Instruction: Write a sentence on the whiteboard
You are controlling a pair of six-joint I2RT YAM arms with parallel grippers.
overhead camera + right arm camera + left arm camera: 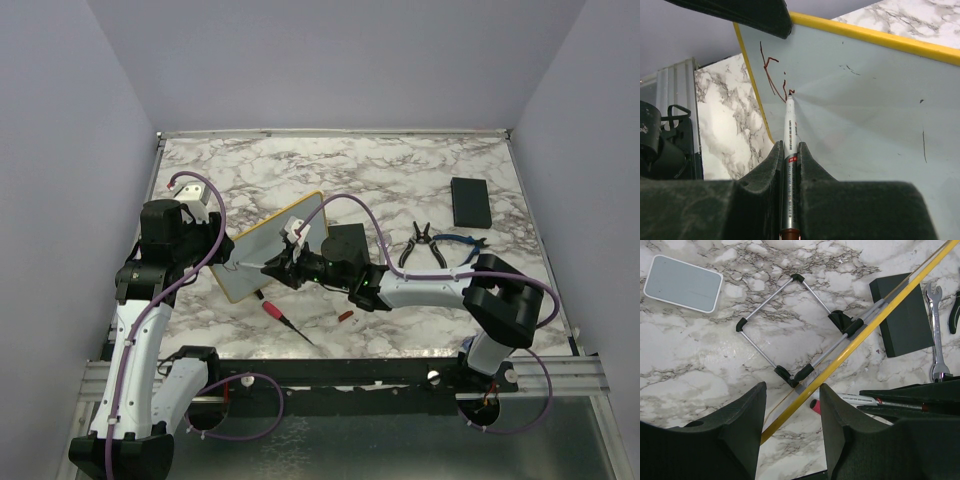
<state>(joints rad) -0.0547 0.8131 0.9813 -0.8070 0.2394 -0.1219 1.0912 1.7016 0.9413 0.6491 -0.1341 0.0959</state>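
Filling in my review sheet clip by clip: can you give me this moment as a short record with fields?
board: whiteboard propped tilted on a wire stand
writing: a few red strokes near one edge, no full sentence
right gripper: shut on a marker, tip against the board
left gripper: astride the board's yellow edge, grip unclear
nearby: pliers, black slab

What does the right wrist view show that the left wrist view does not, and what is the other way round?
Only the right wrist view: the whiteboard with its pale face, a few red strokes on it, and the tip of the marker at the nearest stroke. Only the left wrist view: a wire stand, a black slab, a wrench, a small grey panel. Both: the yellow frame, the marker's barrel in the right gripper, the marble table.
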